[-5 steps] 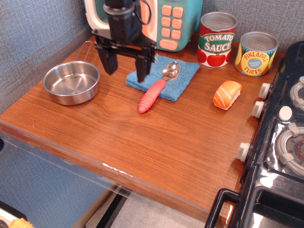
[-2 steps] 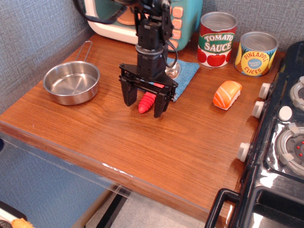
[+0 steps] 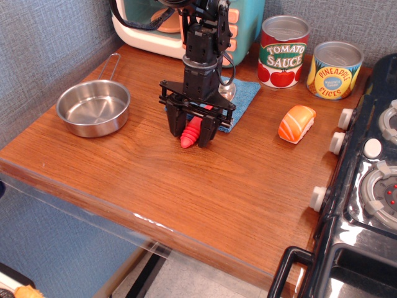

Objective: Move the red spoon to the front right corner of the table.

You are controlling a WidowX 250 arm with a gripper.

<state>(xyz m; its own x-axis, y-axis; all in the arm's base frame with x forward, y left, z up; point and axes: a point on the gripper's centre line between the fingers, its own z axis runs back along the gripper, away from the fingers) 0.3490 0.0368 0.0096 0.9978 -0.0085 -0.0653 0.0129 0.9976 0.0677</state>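
Note:
The red spoon (image 3: 189, 133) lies on the brown table (image 3: 205, 186), its ribbed red handle pointing to the front and its silver bowl (image 3: 227, 94) resting on a blue cloth (image 3: 246, 93). My gripper (image 3: 191, 134) stands upright over the handle's front end. Its two black fingers (image 3: 175, 124) stand open to the left and the right of the handle, with the fingertips down at the tabletop. The arm hides most of the spoon's middle. The spoon still lies at table level.
A steel pan (image 3: 93, 107) sits at the left. A tomato sauce can (image 3: 283, 53) and a pineapple can (image 3: 335, 69) stand at the back right. An orange-and-white sushi piece (image 3: 296, 123) lies right of the cloth. A black toy stove (image 3: 366, 186) borders the right edge. A toy microwave (image 3: 149, 25) stands behind.
My gripper came forward from beside the microwave, dropped over the spoon's handle, and its fingers narrowed from wide apart to partly open around the handle. The spoon has not moved.

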